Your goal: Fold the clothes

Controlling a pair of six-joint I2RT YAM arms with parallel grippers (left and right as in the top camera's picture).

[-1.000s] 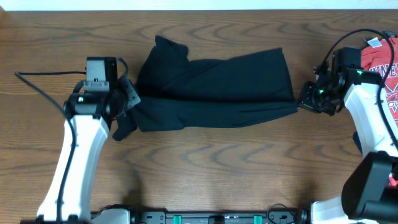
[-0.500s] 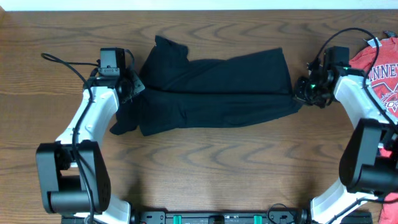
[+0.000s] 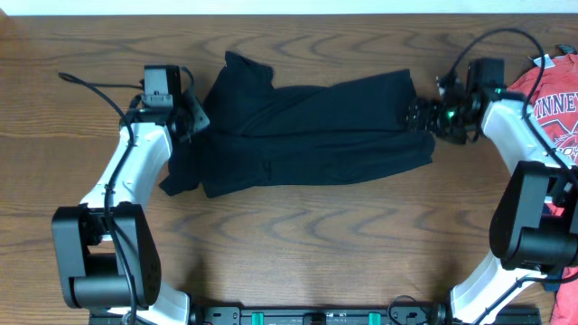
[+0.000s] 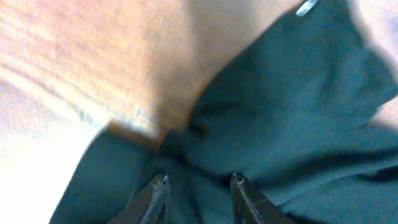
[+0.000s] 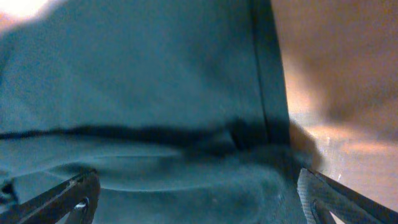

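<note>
Wooden worktop (image 3: 298,235) is carrying the black T-shirt (image 3: 307,135), with a red T-shirt (image 3: 555,113) lying cut off at the frame edge. Left hand (image 4: 198,179) and right hand (image 5: 198,177) are hovering released over blurred cloth.

From above we get bright, even light with sharp focus across the wood-grain tabletop (image 3: 298,235), only soft shadows beside the arms, and a black T-shirt (image 3: 307,135) so dark its folds barely register. Our left wrist view is blurred throughout, washed nearly white at the upper left and lower left of the frame, with the cloth reading teal and the fingers (image 4: 244,194) soft at the bottom edge. In the right wrist view we see similar softness, an overexposed upper left corner, a warm glare patch at mid right, and dim fingers in both lower corners.
</note>
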